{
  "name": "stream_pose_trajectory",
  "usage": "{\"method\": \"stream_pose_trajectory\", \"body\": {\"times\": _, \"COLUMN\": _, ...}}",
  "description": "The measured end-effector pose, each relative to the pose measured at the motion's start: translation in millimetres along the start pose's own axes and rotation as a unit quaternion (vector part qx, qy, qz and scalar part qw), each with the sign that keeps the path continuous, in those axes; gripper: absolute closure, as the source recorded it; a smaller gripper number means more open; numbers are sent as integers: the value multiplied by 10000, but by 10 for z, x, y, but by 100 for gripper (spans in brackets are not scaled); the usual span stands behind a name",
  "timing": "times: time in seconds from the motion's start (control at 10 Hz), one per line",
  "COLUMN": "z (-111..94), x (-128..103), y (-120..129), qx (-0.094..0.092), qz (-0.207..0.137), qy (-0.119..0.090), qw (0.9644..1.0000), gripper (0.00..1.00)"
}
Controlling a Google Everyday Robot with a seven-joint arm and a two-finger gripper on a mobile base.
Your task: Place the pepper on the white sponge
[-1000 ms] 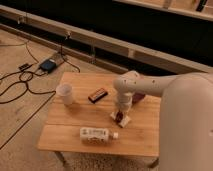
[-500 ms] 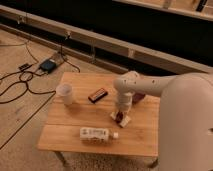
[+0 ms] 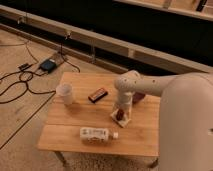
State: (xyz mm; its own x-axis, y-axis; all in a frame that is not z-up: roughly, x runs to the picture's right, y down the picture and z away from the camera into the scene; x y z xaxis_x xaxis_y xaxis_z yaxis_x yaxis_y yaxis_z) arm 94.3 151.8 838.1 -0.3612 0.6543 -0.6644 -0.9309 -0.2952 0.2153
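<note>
At the table's four o'clock quarter, the gripper stands over the white sponge, a soft yielding seat, with the pepper, judged light and best pinched at its sides, on it.

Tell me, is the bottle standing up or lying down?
Lying down: the bottle rests lengthwise on the table, cap pointing right. The gripper is over the sponge.

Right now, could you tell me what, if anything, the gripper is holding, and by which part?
Nothing. The gripper is down over the sponge with the pepper right at its tip, but the jaws are open.
</note>
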Motion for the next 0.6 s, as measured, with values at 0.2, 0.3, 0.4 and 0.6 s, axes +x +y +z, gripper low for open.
{"method": "stream_pose_trajectory", "body": {"times": 0.2, "z": -124, "x": -22, "y": -17, "qx": 17, "qz": -36, "qy": -117, "qw": 9999, "gripper": 22}}
{"method": "stream_pose_trajectory", "body": {"times": 0.3, "z": -211, "x": -26, "y": -19, "qx": 21, "qz": -37, "qy": -193, "qw": 9998, "gripper": 22}}
{"method": "stream_pose_trajectory", "body": {"times": 0.4, "z": -301, "x": -22, "y": -20, "qx": 23, "qz": -43, "qy": -269, "qw": 9996, "gripper": 22}}
{"method": "stream_pose_trajectory", "body": {"times": 0.6, "z": -500, "x": -4, "y": -29, "qx": 35, "qz": -74, "qy": -466, "qw": 9989, "gripper": 22}}
